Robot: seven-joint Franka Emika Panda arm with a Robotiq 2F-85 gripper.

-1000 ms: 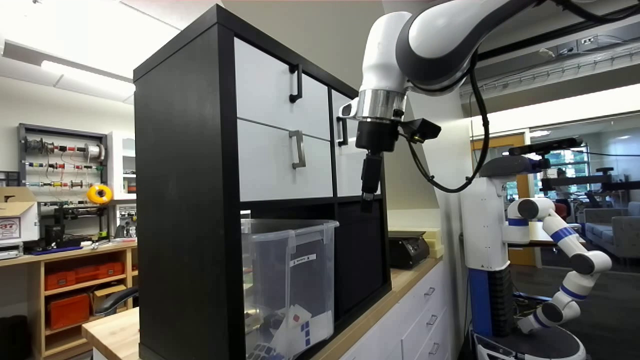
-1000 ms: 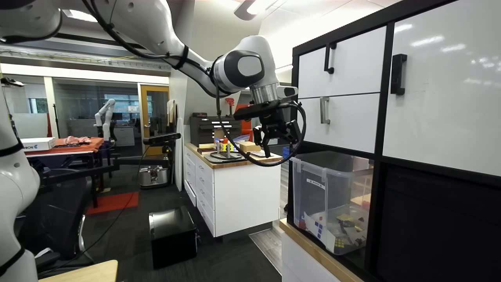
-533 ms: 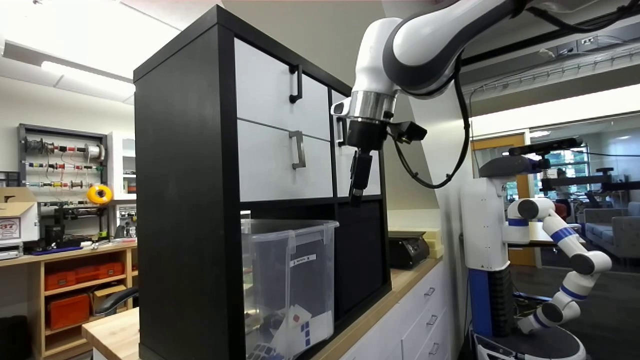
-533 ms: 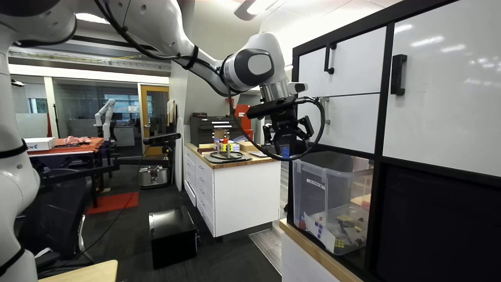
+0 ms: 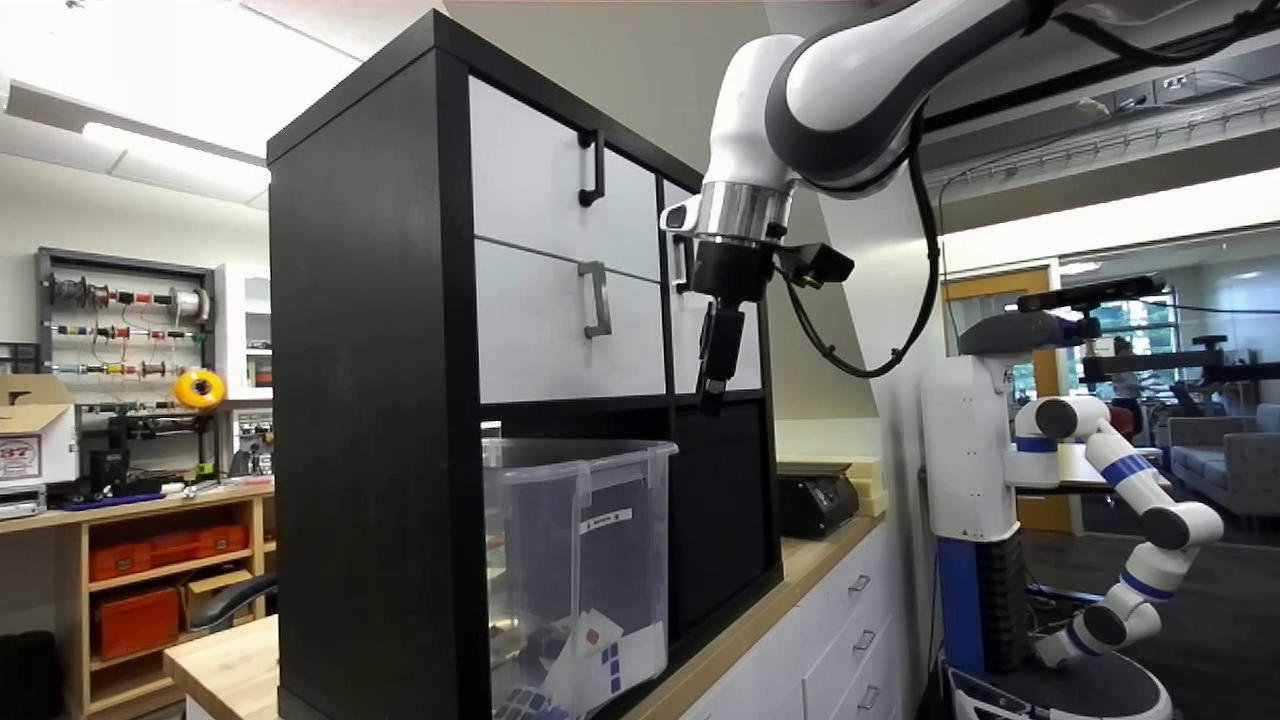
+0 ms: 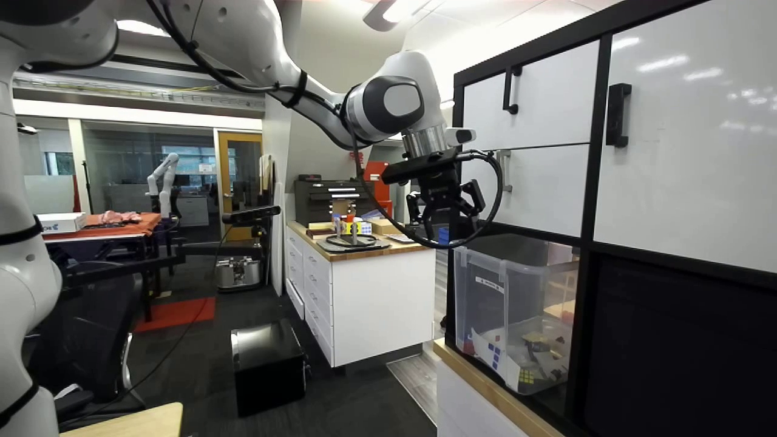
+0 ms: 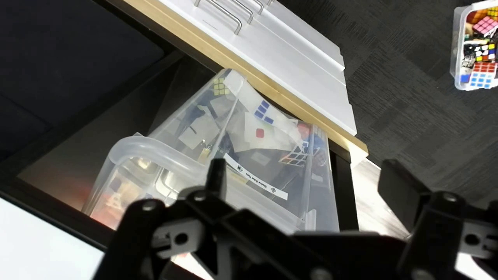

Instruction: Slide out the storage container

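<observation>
The storage container is a clear plastic bin with a thick rim. It stands in the lower cubby of a black shelf in both exterior views (image 5: 622, 560) (image 6: 485, 315). A white label strip is on its front, and whitish papers and cube pieces show inside. In the wrist view the container (image 7: 268, 167) fills the middle, with its rim running behind my left finger. My gripper is open with nothing between its fingers (image 7: 305, 182). In both exterior views the gripper (image 5: 712, 395) (image 6: 449, 221) points down, in front of and above the container's rim, apparently not touching it.
White-fronted drawers (image 5: 560, 330) with handles (image 5: 598, 298) are above the container's cubby. A dark cubby (image 6: 680, 346) is beside it. The shelf stands on a wooden counter (image 5: 740, 640) over white drawers. A bin of colourful cubes (image 7: 459, 50) shows high at the wrist view's right.
Over the first half second my gripper moved toward the shelf and the container. It stays open. Since then almost nothing has moved, and the container has not moved.
</observation>
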